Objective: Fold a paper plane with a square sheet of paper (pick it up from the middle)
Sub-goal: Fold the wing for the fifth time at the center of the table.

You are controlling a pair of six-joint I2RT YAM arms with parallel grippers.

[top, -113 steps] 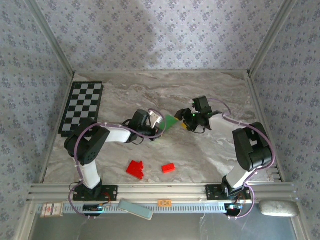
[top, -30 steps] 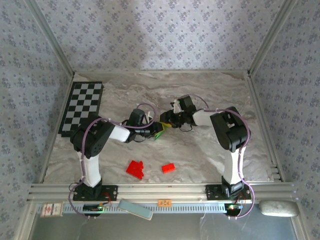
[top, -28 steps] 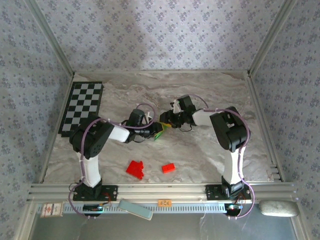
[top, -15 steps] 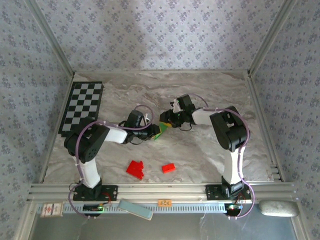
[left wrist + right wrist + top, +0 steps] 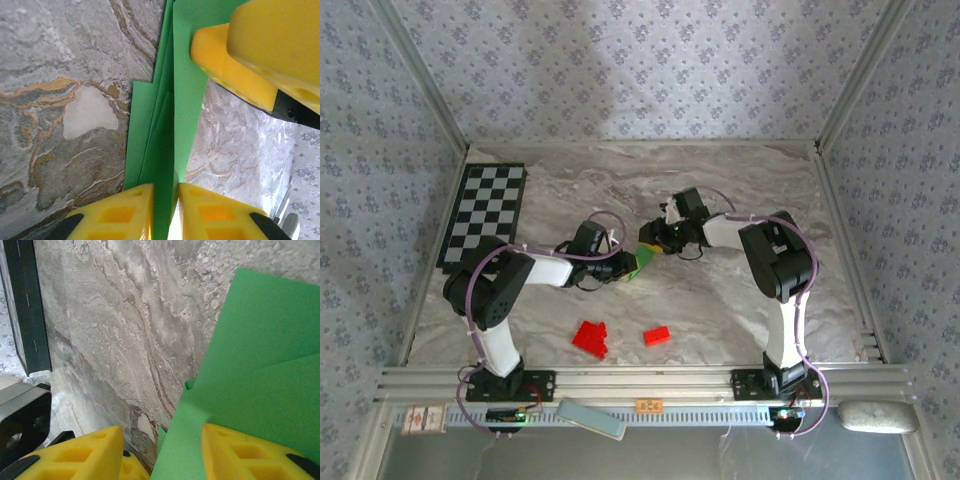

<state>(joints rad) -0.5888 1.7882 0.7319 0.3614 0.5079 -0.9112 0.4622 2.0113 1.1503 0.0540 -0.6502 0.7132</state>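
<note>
The square sheet of paper (image 5: 643, 259), bright green and folded into several narrow layers, stands on edge near the table's middle. In the left wrist view the paper (image 5: 172, 125) runs up from my left gripper (image 5: 165, 192), whose yellow fingers (image 5: 125, 210) are slightly open around its lower end. My left gripper (image 5: 626, 264) sits just left of the paper from above. My right gripper (image 5: 656, 238) meets it from the right. In the right wrist view my right gripper (image 5: 161, 442) stands open, one finger (image 5: 250, 455) lying against a flat green layer (image 5: 260, 365), the other finger (image 5: 75, 455) apart over bare table.
A black-and-white checkered board (image 5: 485, 215) lies at the back left. Two red blocks (image 5: 590, 337) (image 5: 657, 336) sit near the front, between the arm bases. Patterned walls enclose the marble table (image 5: 750, 190) on three sides.
The left arm's elbow has swung left and down while its gripper opened slightly around the paper. The right arm has moved in beside it.
</note>
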